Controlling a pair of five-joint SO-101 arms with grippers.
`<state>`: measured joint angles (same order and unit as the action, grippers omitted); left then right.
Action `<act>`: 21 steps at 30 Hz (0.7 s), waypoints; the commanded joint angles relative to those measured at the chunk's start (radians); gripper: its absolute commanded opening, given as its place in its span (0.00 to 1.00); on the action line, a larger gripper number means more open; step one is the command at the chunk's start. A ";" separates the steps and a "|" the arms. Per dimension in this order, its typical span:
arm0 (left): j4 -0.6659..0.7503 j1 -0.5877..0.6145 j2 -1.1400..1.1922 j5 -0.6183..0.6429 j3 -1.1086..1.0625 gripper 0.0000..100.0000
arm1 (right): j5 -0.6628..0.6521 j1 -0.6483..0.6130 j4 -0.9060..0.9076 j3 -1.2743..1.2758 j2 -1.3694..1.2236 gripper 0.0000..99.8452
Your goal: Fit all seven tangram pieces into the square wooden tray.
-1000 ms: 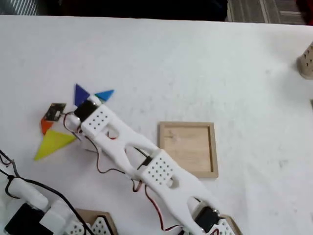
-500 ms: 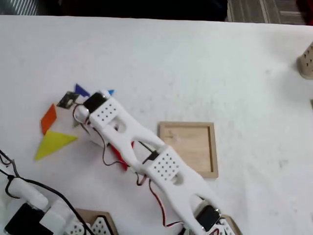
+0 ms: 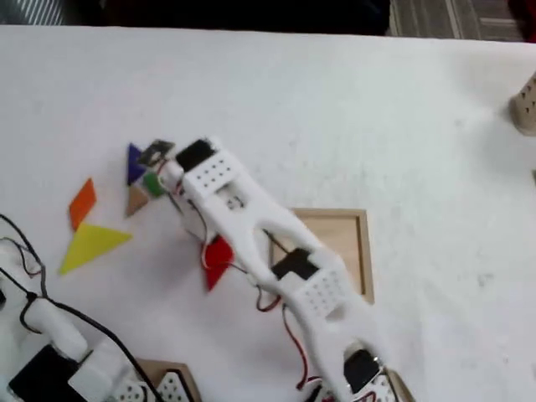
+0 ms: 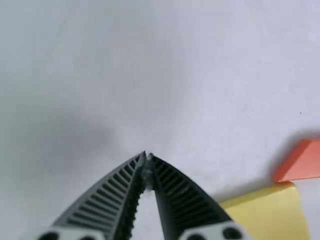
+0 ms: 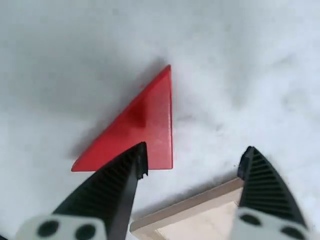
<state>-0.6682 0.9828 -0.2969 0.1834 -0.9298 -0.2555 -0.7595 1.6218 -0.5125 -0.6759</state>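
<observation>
Table (image 3: 352, 109): white, and it carries everything in the scene.
Right arm (image 3: 251, 226): white. It reaches from the near edge at the right toward the far left and crosses the left part of the square wooden tray (image 3: 347, 239). A second ago it lay further left, with its far end by the orange piece (image 3: 82, 203). That end has since swung right and farther away, to just right of the dark blue triangle (image 3: 134, 163).
Left arm (image 3: 59, 352): at the near-left corner, much as before.
Square wooden tray: lies flat, right of centre, in the same place as before. Its bare floor shows to the right of the arm.
Right gripper (image 5: 195, 150): fingers spread wide with nothing between them, above the table at a corner of the tray. One fingertip overlaps the edge of the red triangle (image 5: 145, 127); whether it touches cannot be told.
Left gripper (image 4: 146, 157): fingers pressed together on nothing, over bare table, with the yellow triangle (image 3: 90, 245) just beside it.
Yellow triangle: near left, unmoved.
Red triangle: on the table just left of the tray, outside it. The arm hid it a second ago, and now part of it shows.
Orange piece: just beyond the yellow triangle. It was half covered earlier and is now in full view.
Dark blue triangle: farthest of the left cluster.
Tan triangle (image 3: 136, 201): just nearer than the blue one, newly uncovered.
Green piece (image 3: 153, 182): small, between those two and against the arm's end.
</observation>
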 commanded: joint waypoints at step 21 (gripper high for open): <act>0.018 -0.058 -0.007 -0.017 0.006 0.02 | 0.713 -0.148 -0.472 0.563 0.298 0.44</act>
<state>-0.6682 0.9429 -0.2969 0.1788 -0.9298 0.4028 -0.8577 1.1646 0.0506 -0.3997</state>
